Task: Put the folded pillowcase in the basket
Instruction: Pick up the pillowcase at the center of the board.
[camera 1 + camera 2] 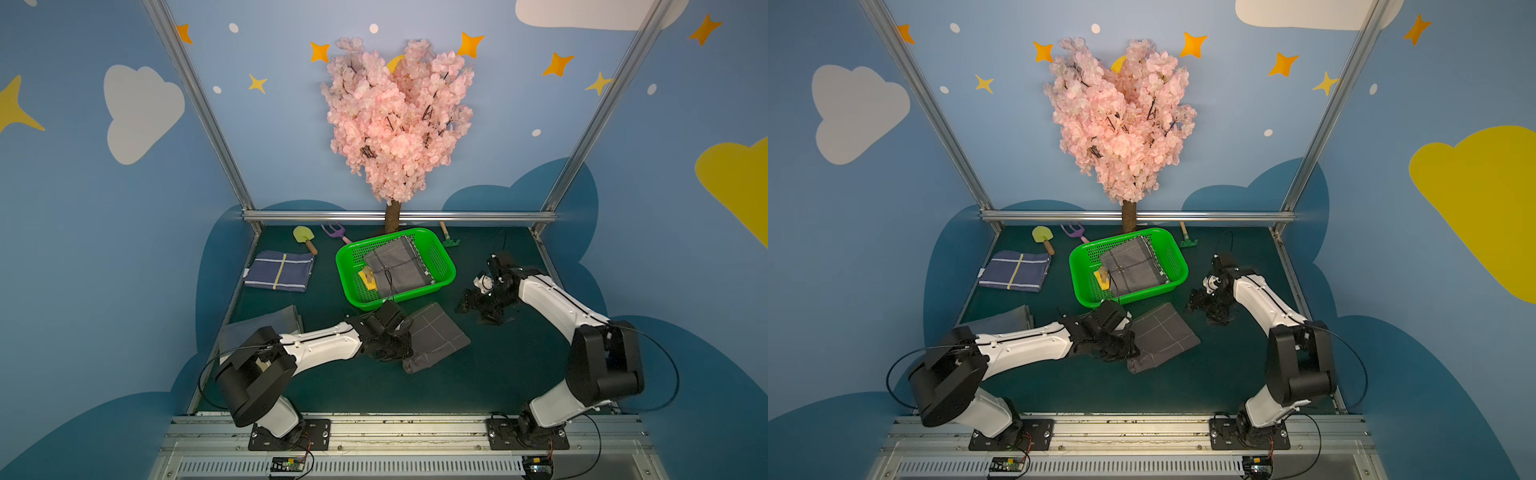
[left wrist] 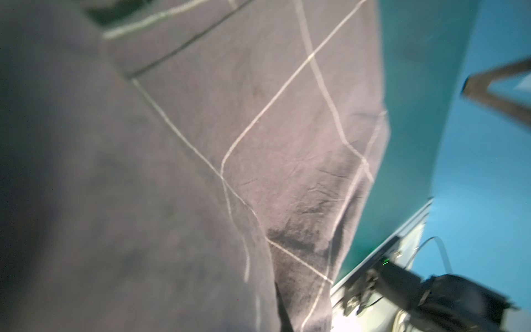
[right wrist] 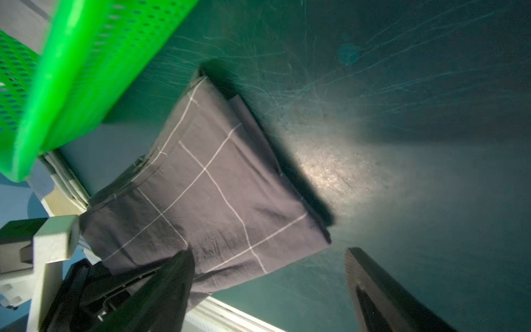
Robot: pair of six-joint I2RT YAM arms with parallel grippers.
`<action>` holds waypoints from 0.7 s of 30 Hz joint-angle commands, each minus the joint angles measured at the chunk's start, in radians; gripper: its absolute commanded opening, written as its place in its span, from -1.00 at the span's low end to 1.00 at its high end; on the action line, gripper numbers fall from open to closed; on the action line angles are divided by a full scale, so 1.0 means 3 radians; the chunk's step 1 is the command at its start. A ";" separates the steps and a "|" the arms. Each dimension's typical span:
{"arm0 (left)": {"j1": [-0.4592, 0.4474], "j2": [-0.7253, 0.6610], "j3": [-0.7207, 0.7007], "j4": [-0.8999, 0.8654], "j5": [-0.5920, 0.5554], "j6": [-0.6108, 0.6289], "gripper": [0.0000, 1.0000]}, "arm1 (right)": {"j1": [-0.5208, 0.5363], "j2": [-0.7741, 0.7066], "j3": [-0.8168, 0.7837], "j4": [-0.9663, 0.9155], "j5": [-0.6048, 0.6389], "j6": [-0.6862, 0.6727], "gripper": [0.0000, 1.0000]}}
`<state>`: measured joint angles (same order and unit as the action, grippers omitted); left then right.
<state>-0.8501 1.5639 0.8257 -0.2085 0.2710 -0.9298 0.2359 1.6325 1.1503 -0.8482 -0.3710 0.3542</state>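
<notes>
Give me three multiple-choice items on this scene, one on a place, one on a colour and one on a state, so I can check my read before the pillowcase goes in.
1. Where is the grey checked pillowcase that the left gripper grips?
A. inside the basket
B. outside the basket, between it and the robot
C. against the tree trunk

2. What colour is the folded cloth near the toy shovel?
A. red
B. blue with pale stripes
C. orange

3. How is the right gripper?
A. open, holding nothing
B. shut on the basket rim
C. shut on the pillowcase

Key:
1 B: both top views show it in front of the basket.
2 B: its blue shows in both top views.
3 A: the right wrist view shows its fingers wide apart, gripping nothing.
</notes>
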 commanded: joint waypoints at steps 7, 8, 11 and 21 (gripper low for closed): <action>0.0090 0.0164 -0.0037 -0.0387 0.0244 0.0468 -0.95 | 0.0188 0.0671 0.0239 -0.0054 -0.0429 -0.0637 0.72; 0.0098 0.0169 -0.0032 -0.0395 0.0247 0.0479 -0.94 | 0.0211 0.0731 0.0227 -0.0014 -0.0488 -0.0647 0.72; 0.0125 0.0157 -0.0017 -0.0427 0.0240 0.0512 -0.95 | 0.0316 0.0848 0.0162 0.0069 -0.0539 -0.0671 0.71; 0.0251 0.0032 -0.0065 -0.0459 0.0143 0.0576 -0.95 | 0.0632 0.0870 -0.0246 0.0434 -0.0576 -0.0485 0.29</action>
<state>-0.7872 1.6012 0.8093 -0.3172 0.3233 -0.7815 0.3752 1.8629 1.1469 -0.7628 -0.5152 0.1841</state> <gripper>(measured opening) 0.085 0.671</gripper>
